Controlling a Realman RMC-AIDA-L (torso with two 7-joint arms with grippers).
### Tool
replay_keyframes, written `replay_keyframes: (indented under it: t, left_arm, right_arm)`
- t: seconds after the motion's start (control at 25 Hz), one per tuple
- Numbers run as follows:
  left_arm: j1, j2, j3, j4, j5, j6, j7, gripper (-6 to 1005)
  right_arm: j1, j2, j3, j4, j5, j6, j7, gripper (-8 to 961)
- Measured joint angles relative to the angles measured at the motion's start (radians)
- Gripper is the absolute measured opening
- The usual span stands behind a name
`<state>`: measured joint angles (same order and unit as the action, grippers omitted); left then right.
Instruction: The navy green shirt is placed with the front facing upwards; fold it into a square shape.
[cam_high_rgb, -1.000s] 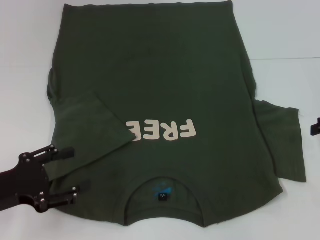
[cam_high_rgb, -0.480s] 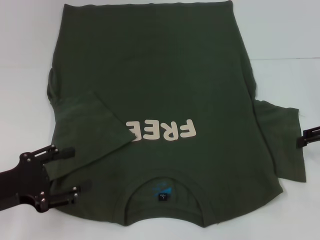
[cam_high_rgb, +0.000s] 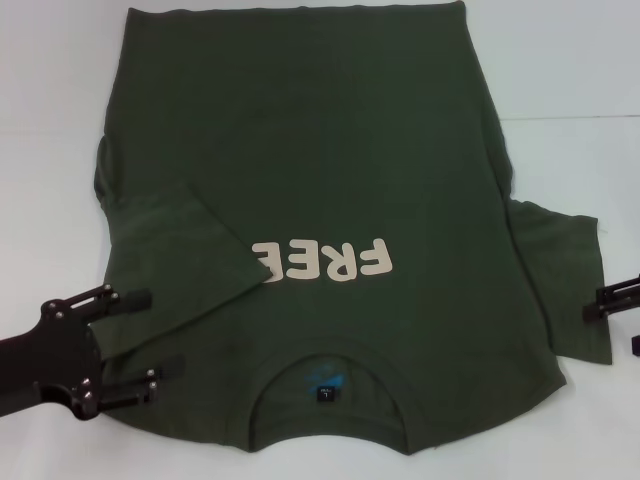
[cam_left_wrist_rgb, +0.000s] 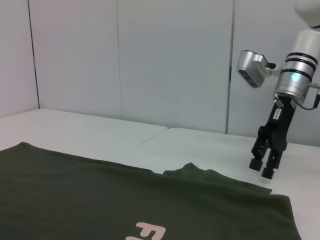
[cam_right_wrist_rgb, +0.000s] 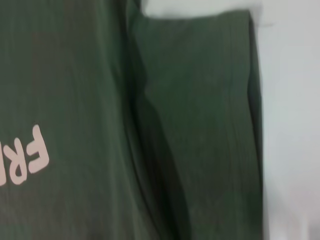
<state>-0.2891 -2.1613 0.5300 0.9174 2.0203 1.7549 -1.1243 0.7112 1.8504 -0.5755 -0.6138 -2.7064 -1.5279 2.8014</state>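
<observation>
Shirt: dark olive-green cotton T-shirt (cam_high_rgb: 320, 200) with cream "FREE" lettering lies flat on the white table (cam_high_rgb: 560, 60), collar nearest, left sleeve folded inward.
Left gripper (cam_high_rgb: 140, 335): fingers spread, empty, over near-left shoulder.
Right gripper (cam_left_wrist_rgb: 264, 165): wide open, empty, beside right sleeve.

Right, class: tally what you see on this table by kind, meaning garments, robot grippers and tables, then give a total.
Garments: 1, the navy green shirt, one sleeve folded in
Robot grippers: 2, the left gripper open beside the shirt, the right gripper by the spread sleeve
Tables: 1, the white table
Total: 4
</observation>
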Motion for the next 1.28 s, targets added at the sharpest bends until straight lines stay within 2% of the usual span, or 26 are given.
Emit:
replay_keyframes:
  t: [0.28,1.28]
  left_arm:
    - [-0.005,0.0,0.002,0.0,0.0,-0.001,0.0,834]
    - [-0.019,0.0,0.005,0.0,0.0,0.0,-0.009,835]
  right_arm:
    - [-0.001,0.015,-0.001,0.016,0.0,0.0,0.0,879]
    - [-0.013,0.026,0.002,0.017,0.005,0.027,-0.011,873]
